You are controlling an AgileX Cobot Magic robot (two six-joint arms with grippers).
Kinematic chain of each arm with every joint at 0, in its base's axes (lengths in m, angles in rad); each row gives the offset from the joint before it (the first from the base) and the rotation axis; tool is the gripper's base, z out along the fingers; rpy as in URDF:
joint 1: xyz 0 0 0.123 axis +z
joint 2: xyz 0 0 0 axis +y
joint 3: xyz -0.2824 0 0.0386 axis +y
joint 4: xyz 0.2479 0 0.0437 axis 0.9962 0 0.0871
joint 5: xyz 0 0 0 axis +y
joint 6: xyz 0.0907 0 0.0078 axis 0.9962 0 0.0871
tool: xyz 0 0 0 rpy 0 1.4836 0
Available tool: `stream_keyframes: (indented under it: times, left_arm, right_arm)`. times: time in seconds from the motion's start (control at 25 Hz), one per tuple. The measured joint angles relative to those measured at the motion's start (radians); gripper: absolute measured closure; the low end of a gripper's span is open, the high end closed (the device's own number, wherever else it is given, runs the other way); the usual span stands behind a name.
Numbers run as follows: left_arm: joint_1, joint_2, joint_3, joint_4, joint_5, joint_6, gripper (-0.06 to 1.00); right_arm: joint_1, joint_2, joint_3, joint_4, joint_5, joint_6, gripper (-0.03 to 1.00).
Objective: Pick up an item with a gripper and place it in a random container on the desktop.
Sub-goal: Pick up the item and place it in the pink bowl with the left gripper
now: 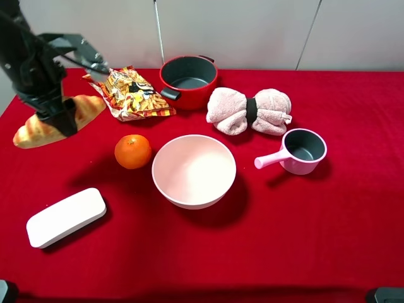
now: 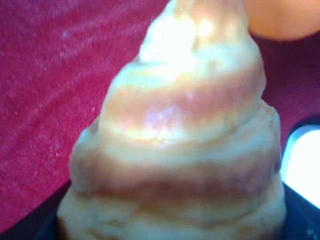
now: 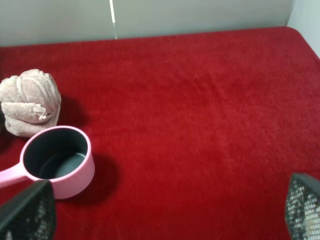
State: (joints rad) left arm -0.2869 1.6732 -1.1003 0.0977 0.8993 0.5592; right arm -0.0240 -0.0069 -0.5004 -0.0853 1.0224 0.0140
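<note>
My left gripper (image 1: pixel 62 123), black on a thick black arm, is shut on the middle of the golden-brown croissant (image 1: pixel 31 131) at the far left of the red desktop (image 1: pixel 303 240). The croissant (image 2: pixel 185 150) fills the left wrist view, with red cloth behind it. It hangs clear above the cloth. The wide pale pink bowl (image 1: pixel 194 169) stands empty at the table's middle, well to the right of the croissant. Only the right wrist view shows my right gripper (image 3: pixel 160 210), which is open, its fingertips wide apart over bare cloth.
An orange (image 1: pixel 133 151) sits between croissant and bowl. A white oblong case (image 1: pixel 65 217) lies front left. A snack bag (image 1: pixel 131 93), a red pot (image 1: pixel 188 81) and a rolled towel (image 1: pixel 249 111) line the back. A pink saucepan (image 1: pixel 300 151) stands right.
</note>
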Motion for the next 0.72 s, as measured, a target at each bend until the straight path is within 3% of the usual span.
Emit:
stream_keyframes:
  times: [0.32,0.72]
  left_arm:
    - [-0.114,0.000,-0.102,0.000,0.016,-0.098,0.28]
    - [-0.243,0.000,-0.123,0.000,-0.002,-0.165,0.28]
  right_arm:
    - [0.000,0.000,0.000,0.000,0.000,0.000,0.28]
    - [0.000,0.000,0.000,0.000,0.000,0.000,0.28]
